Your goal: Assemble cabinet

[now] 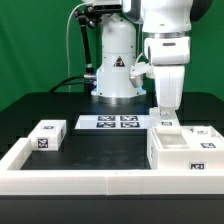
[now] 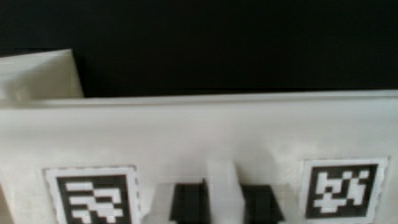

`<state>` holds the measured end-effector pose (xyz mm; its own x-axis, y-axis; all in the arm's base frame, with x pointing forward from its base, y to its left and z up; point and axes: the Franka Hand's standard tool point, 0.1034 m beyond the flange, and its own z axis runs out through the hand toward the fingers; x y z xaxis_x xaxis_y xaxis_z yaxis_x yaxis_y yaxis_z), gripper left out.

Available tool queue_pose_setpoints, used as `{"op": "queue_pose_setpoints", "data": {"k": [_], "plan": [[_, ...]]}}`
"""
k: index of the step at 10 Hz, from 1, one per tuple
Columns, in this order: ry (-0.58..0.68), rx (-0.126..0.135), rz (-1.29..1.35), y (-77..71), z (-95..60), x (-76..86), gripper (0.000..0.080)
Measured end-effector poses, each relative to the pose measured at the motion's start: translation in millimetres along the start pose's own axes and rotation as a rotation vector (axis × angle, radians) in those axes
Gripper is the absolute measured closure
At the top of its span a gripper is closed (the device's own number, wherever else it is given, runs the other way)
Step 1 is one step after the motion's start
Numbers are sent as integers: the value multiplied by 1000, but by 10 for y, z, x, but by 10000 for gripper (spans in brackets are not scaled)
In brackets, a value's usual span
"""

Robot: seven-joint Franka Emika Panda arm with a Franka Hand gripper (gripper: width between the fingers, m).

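Closest in, a long low white border wall [image 1: 100,182] across the front. Just behind it, toward the exterior view's right, the cabinet [image 1: 172,158]: a large white plastic box standing on the black table, open on top and tagged on its front face. Probably light and stiff, with hard smooth plastic that may slip under a loose pinch. Too broad to span whole, so best taken by a thin upright wall or rim. Inner compartments facing up, with nothing visible inside from here. Gripper [image 1: 165,117] clenched, its dark fingers [image 2: 189,205] almost together, low over the cabinet's far edge. A thin white wall seems to be pinched between them. Wrist view filled by a white wall with two tags, seemingly the cabinet's. Well apart, toward the exterior view's left, a small tagged block [image 1: 45,135]. Farther back, the marker board [image 1: 110,122].
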<state>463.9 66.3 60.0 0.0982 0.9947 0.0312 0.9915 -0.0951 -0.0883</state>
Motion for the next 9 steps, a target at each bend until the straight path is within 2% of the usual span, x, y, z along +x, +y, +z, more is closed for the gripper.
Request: {"op": "queue_pose_setpoints", "data": {"k": [2, 4, 7, 9], "plan": [[0, 0, 1, 2, 2, -6, 727], [6, -13, -38, 71, 10, -55, 727], [17, -25, -37, 267, 5, -31, 726], [31, -45, -30, 487, -8, 1, 726]]}}
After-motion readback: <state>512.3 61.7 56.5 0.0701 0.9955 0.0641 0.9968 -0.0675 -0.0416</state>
